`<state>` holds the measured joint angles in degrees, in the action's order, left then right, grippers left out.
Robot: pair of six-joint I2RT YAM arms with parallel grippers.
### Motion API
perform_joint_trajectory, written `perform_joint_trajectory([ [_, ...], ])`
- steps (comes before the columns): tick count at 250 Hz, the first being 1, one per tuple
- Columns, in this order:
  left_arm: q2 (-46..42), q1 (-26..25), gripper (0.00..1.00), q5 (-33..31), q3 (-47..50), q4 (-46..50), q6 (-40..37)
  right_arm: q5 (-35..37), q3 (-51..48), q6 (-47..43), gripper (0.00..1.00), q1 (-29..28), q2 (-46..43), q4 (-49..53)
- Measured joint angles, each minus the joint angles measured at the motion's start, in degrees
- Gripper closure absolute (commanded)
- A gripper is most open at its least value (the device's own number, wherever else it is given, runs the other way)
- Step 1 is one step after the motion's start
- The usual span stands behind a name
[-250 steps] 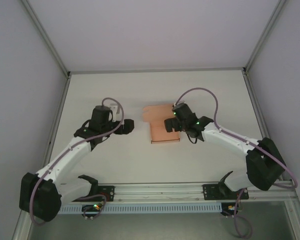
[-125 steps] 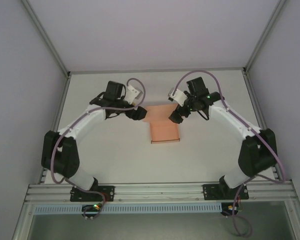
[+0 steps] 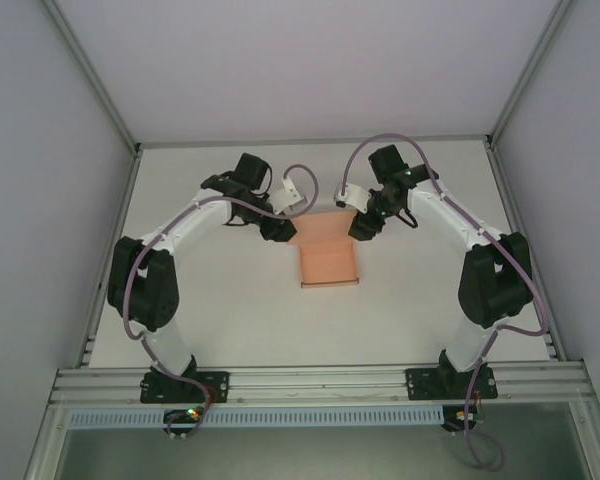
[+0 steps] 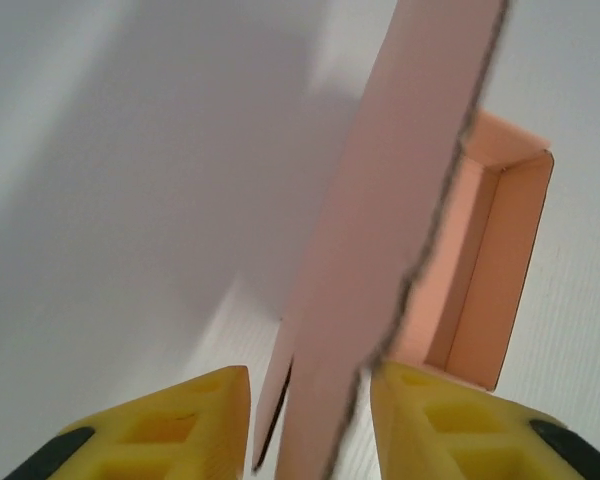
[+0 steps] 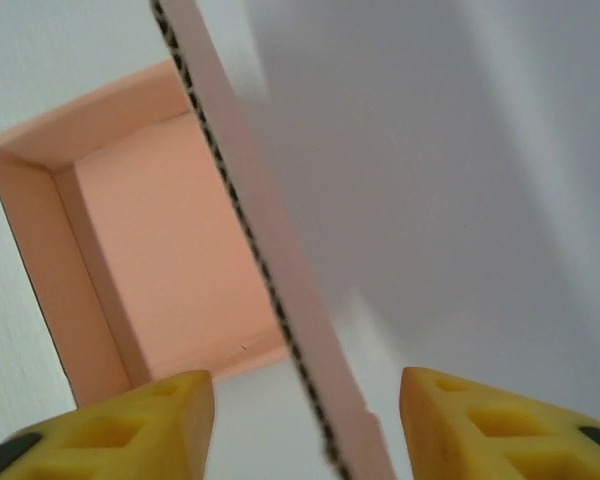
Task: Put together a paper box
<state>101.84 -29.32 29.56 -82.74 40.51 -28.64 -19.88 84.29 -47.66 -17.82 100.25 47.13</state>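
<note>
Left tool [image 4: 308, 372] and right tool [image 5: 305, 375], jaws apart, straddle raised flaps [image 4: 380, 250] at 11 and 1 o'clock of the paper box [image 3: 329, 263], mid counter [image 3: 230, 310]; pinch both evenly before you fold toward 6.

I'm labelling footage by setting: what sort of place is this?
Probably a lab robot test cell: a white table boxed in by plain panels, two arms bolted to a rail, one paper box.

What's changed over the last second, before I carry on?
Both arms swung toward the far end of the paper box. The left gripper came in from the left and straddles an upright flap. The right gripper left the box's middle and straddles a second flap. The box stayed put.
</note>
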Motion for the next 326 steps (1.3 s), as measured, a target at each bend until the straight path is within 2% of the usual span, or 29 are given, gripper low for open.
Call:
perform_joint_trajectory([
  [48,0.6,-0.7,1.0,-1.7,-0.6,1.1,-1.6,0.6,1.2,-0.4,0.59,0.0,0.4,3.1],
  [60,0.6,-0.7,1.0,-2.0,-0.7,1.2,-1.8,1.0,1.7,-0.5,0.62,0.0,0.8,3.7],
  [93,0.5,-1.3,1.0,-3.4,-0.7,1.0,-2.2,1.4,2.7,-0.8,0.63,0.0,1.6,5.7],
  [133,-0.4,-2.6,1.0,-5.5,-0.6,0.7,-3.0,1.5,4.1,-1.5,0.81,0.0,2.5,7.6],
  [206,-2.6,-3.3,1.0,-9.2,2.5,-3.5,-2.6,3.1,4.5,-1.7,0.83,0.0,3.0,9.9],
  [248,-3.7,-3.3,1.0,-10.0,3.7,-5.3,-1.5,3.1,4.5,-1.6,0.9,0.1,3.0,10.2],
  [279,-4.9,-3.3,1.0,-10.9,5.4,-7.4,0.3,2.7,4.5,-1.5,0.99,0.0,3.0,10.3],
  [326,-6.0,-4.7,1.0,-15.6,8.1,-13.4,6.6,3.1,4.2,5.3,1.0,0.0,2.9,7.3],
])
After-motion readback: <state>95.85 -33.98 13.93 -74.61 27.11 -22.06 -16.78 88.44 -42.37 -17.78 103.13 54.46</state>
